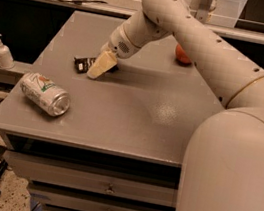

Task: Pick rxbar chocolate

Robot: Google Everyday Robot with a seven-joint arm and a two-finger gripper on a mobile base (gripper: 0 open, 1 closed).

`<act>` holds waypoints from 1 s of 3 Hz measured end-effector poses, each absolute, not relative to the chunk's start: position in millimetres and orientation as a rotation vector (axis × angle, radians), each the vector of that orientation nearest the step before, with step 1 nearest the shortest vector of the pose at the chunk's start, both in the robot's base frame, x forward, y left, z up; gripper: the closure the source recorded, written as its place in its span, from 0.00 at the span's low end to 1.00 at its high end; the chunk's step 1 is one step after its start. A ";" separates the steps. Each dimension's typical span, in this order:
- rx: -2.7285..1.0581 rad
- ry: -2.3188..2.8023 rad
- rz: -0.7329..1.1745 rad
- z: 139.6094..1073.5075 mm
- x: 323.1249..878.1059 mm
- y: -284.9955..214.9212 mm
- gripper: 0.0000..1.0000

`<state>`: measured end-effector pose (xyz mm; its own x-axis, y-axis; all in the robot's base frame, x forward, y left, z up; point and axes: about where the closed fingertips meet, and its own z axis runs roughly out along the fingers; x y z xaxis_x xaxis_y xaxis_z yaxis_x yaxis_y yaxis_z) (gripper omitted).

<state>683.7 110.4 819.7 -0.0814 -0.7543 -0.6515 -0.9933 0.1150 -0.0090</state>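
Hand point(100, 66) low on the table point(134, 123), against the rxbar chocolate's point(82, 63) right end, grip state unclear.

A grey table point(139, 119) is seen across the middle of the frame, with drawers point(107, 187) set beneath its top. At the table's front left a silver-white soda can point(45, 94) is laid on its side. Further back, left of centre, a small black snack bar point(83, 63) is laid flat. Near the back edge an orange round thing point(183, 55) is set, partly hidden by the arm. The gripper point(99, 69) is lowered at the snack bar's right end.
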 end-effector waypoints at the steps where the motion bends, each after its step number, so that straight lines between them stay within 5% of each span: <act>1: -1.680 1.903 0.611 818.5 682.7 105.4 0.65; 3: -1.676 1.905 0.611 824.6 682.1 104.5 1.00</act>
